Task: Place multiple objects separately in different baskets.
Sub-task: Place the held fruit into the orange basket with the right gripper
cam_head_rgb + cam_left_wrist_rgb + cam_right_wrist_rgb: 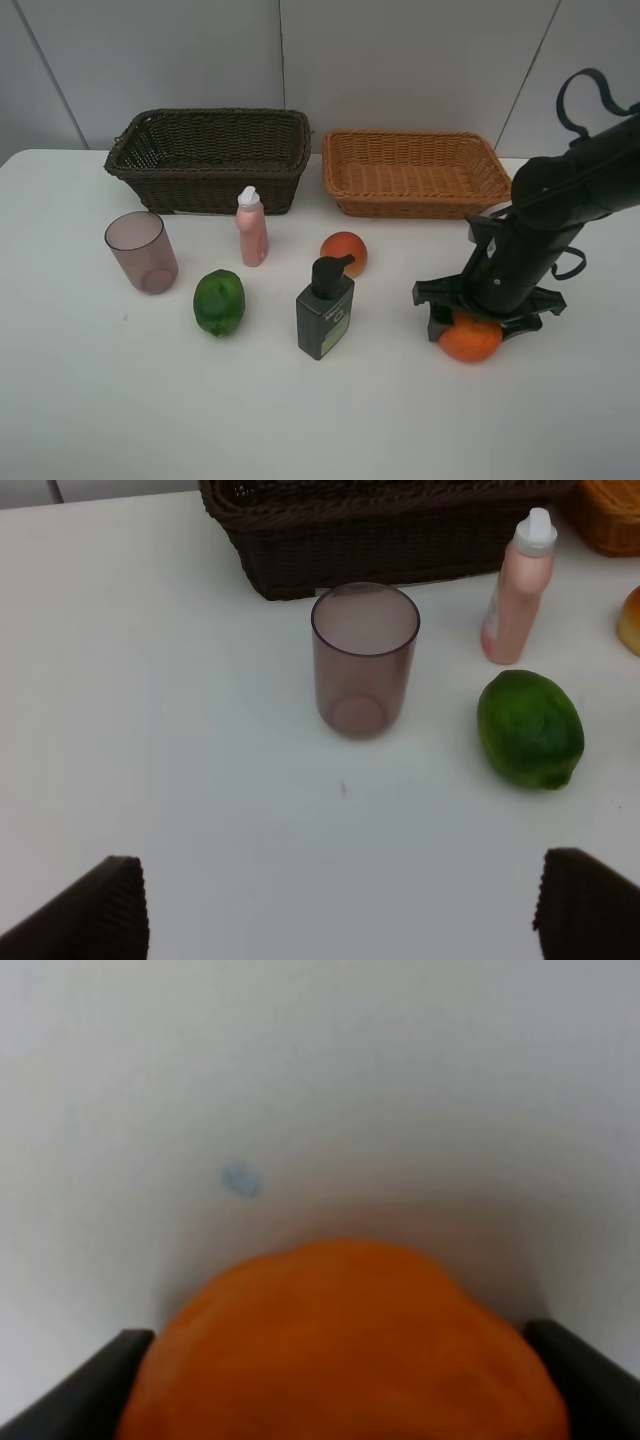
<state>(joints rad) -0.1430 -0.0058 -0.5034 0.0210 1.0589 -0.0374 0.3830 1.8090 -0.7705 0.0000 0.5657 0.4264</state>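
Note:
My right gripper [481,322] is down on the table at the front right, shut on the orange [470,341]; in the right wrist view the orange [340,1350] fills the space between both fingers. The dark brown basket [200,185] and the light tan basket [420,205] stand side by side at the back. In front of them are a mauve cup [142,252], a pink bottle [251,230], a lime [219,302], a dark green pump bottle [325,310] and a reddish-orange fruit [344,252]. My left gripper [340,910] is open, well short of the cup [364,660] and lime [530,730].
The white table [100,400] ends at a pale wall behind the baskets. The left arm is outside the exterior high view. The pink bottle [517,590] stands just in front of the dark basket [380,540].

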